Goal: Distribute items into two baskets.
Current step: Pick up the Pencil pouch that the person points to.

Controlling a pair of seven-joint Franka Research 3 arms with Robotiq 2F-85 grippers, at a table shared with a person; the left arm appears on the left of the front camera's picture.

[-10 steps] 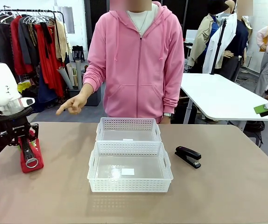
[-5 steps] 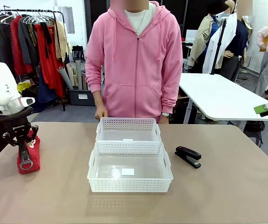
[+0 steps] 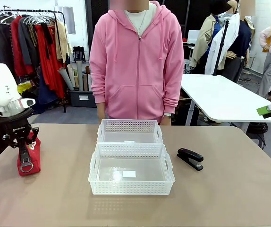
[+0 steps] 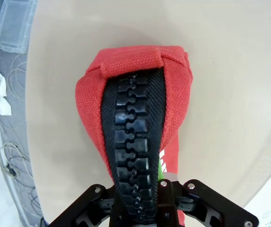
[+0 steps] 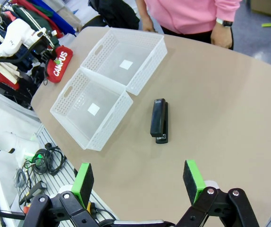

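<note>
the wide tan table (image 3: 230, 189) holds everything. nearest to the robot's side sits the bigger white plastic basket with little holes in its sides (image 3: 131, 189). it has only a small white label on its floor. its far wall touches the smaller white plastic basket with the same holey sides (image 3: 130, 125), which also holds just a white label.

to the right of the bigger basket lies the small black stapler (image 3: 190, 159). it is flat on the table, near the basket but not touching it.

the right gripper (image 5: 138, 182) hangs high over the table's right edge. its green pads (image 5: 82, 182) are far apart and nothing is between them.

way over at the left edge of the table is the red cloth zip pouch with white "campus" letters (image 3: 35, 153). it stands on its long edge with the black zipper on top. the left gripper (image 3: 24, 142) comes down on it from above, and its fingers are squeezed tight on the zipper side of the pouch. i cannot tell if the pouch's bottom touches the table.

at the far side, behind the smaller basket, stands a person in a pink zip hoodie (image 3: 138, 61), arms down by the table edge.
</note>
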